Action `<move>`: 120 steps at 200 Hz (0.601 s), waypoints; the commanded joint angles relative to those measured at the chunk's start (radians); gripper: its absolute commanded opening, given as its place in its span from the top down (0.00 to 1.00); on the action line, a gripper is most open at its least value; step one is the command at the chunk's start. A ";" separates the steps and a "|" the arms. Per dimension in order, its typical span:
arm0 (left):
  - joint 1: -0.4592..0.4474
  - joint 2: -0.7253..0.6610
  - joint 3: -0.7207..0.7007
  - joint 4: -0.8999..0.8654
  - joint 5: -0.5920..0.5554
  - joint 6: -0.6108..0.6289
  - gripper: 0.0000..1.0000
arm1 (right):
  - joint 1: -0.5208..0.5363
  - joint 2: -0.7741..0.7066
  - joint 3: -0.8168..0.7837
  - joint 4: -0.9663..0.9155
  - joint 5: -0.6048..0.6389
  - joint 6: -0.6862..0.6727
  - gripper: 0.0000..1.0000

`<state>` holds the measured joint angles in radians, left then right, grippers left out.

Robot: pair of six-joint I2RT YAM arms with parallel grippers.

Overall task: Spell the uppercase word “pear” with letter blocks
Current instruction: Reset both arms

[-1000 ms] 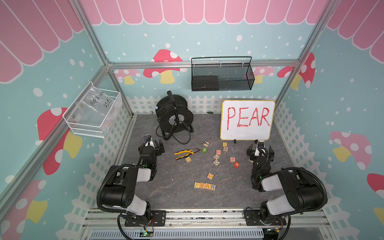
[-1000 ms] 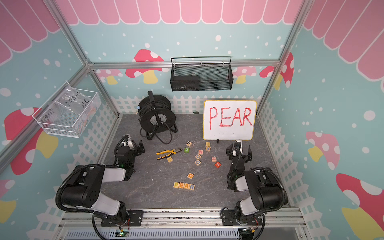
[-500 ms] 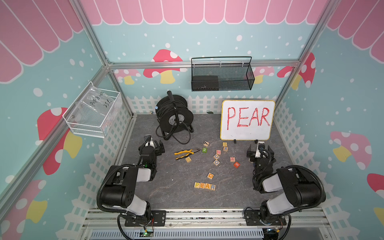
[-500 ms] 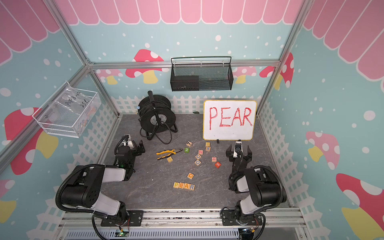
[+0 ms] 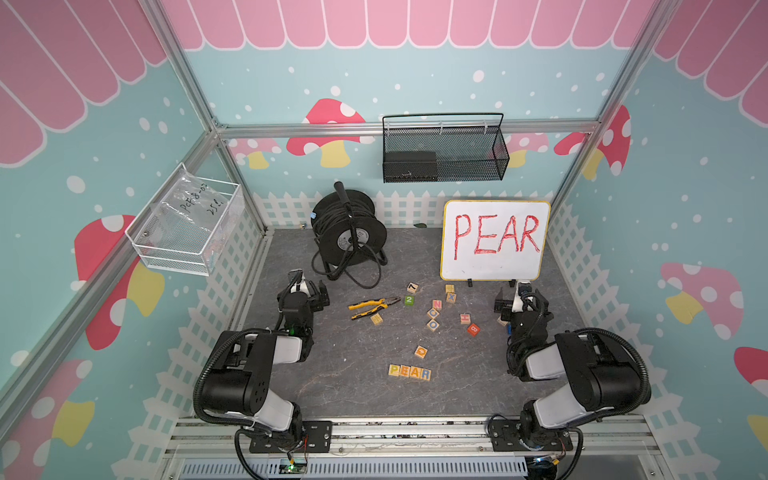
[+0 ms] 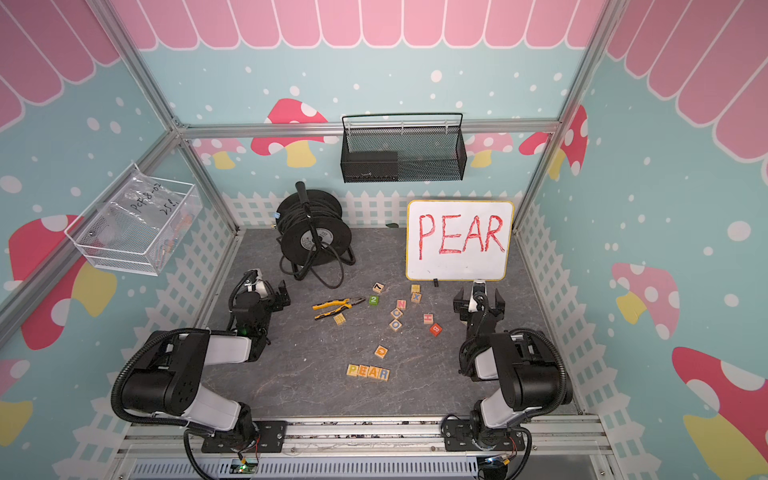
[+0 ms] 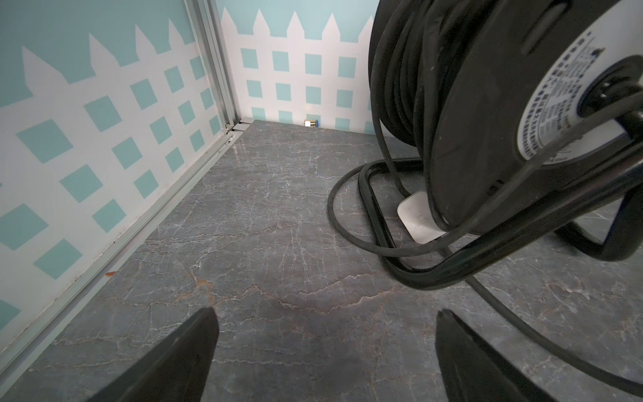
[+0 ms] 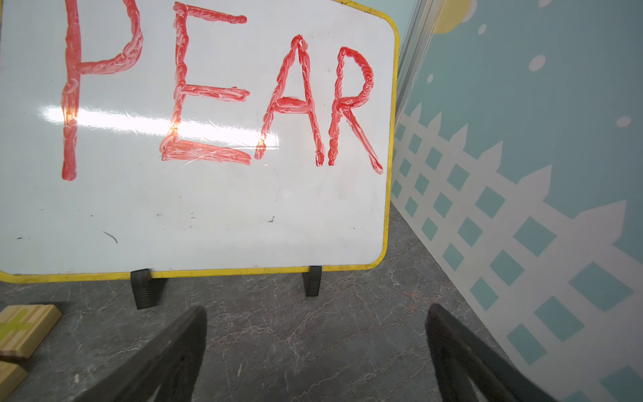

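Observation:
The four letter blocks [image 5: 409, 372] lie side by side in a row reading P, E, A, R near the front middle of the table, seen in both top views [image 6: 368, 372]. My left gripper [image 5: 309, 286] rests low at the table's left side, open and empty, far from the row. In the left wrist view the left gripper [image 7: 325, 313] has only bare tabletop between its fingers. My right gripper [image 5: 519, 293] sits low at the right, in front of the whiteboard, open and empty; the right wrist view shows the right gripper [image 8: 316, 309] over bare table.
A black cable reel [image 5: 349, 232] stands back left, close to the left gripper. A whiteboard [image 5: 494, 241] with PEAR in red stands back right. Yellow pliers [image 5: 370, 307] and several loose blocks [image 5: 434, 313] lie mid-table; one orange block [image 5: 420, 352] sits just behind the row.
The right arm has settled a little, its wrist turning straight toward the whiteboard. The left arm and the blocks have not moved.

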<state>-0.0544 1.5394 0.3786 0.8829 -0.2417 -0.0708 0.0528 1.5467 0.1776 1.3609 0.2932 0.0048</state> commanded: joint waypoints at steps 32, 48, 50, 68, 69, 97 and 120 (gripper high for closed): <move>0.005 0.001 0.016 0.000 0.007 0.020 0.01 | -0.004 -0.010 0.005 0.016 -0.014 0.004 0.01; 0.004 0.001 0.017 0.001 0.006 0.020 0.01 | -0.005 -0.011 0.002 0.019 -0.013 0.004 0.01; 0.005 0.001 0.017 0.001 0.007 0.020 0.01 | -0.004 -0.011 0.003 0.019 -0.013 0.004 0.01; 0.005 0.000 0.016 0.001 0.007 0.021 0.01 | -0.003 -0.011 0.001 0.020 -0.012 0.003 0.01; 0.006 0.000 0.017 0.001 0.006 0.021 0.01 | -0.004 -0.011 0.001 0.021 -0.012 0.003 0.01; 0.005 0.000 0.016 0.001 0.006 0.020 0.01 | -0.004 -0.011 0.001 0.021 -0.012 0.003 0.01; 0.005 -0.001 0.016 0.001 0.007 0.020 0.01 | -0.004 -0.010 0.001 0.020 -0.013 0.003 0.01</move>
<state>-0.0544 1.5394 0.3786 0.8829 -0.2417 -0.0704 0.0528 1.5467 0.1776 1.3605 0.2867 0.0082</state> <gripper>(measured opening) 0.994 0.993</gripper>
